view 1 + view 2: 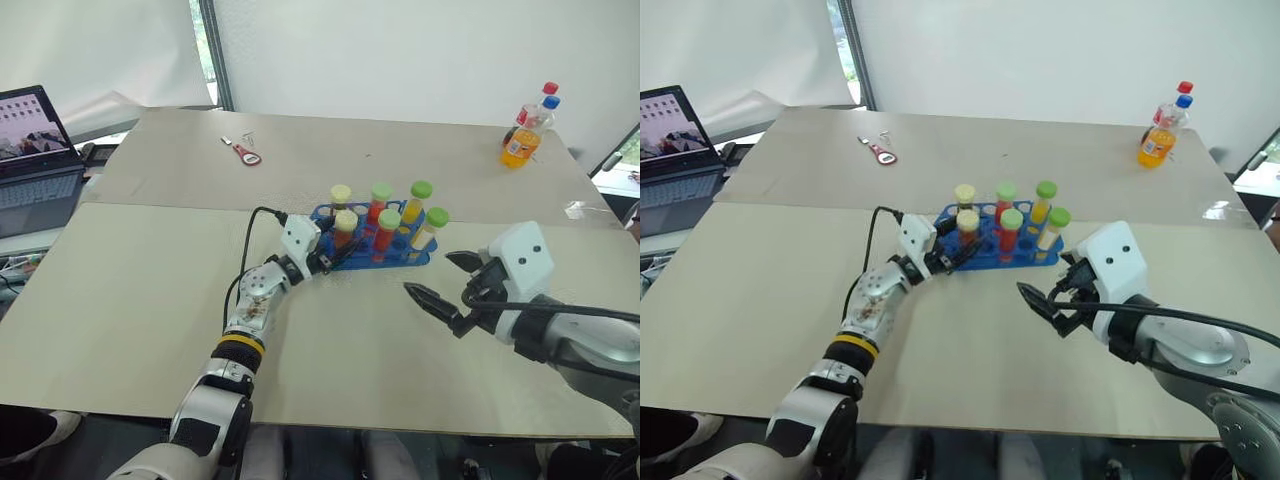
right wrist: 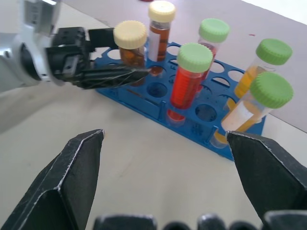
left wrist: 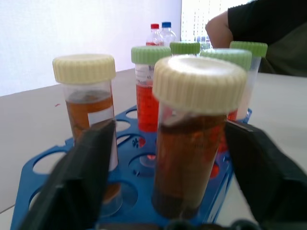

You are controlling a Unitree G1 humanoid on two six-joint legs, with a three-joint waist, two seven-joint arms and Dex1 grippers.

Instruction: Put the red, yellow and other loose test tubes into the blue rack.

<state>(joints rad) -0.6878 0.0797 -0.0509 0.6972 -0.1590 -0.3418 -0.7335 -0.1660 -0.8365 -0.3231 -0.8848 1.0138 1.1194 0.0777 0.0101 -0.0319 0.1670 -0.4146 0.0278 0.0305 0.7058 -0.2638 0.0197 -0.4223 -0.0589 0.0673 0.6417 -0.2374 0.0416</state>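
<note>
The blue rack (image 1: 405, 255) stands mid-table with several capped tubes upright in its holes. They hold red, yellow and amber liquid under green or pale yellow caps. My left gripper (image 1: 340, 248) is at the rack's left end, open. Its fingers (image 3: 81, 177) stand on either side of an amber tube with a pale yellow cap (image 3: 192, 143), with a gap on each side. That tube sits in a front hole. A second amber tube (image 3: 88, 110) stands behind it. My right gripper (image 1: 430, 273) hovers open in front of the rack's right end, holding nothing.
An orange soda bottle (image 1: 522, 140) and a second bottle stand at the far right corner. A small red and white object (image 1: 245, 153) lies at the far left. A laptop (image 1: 35, 150) sits off the table's left side. A person (image 3: 259, 28) is off the table's right side.
</note>
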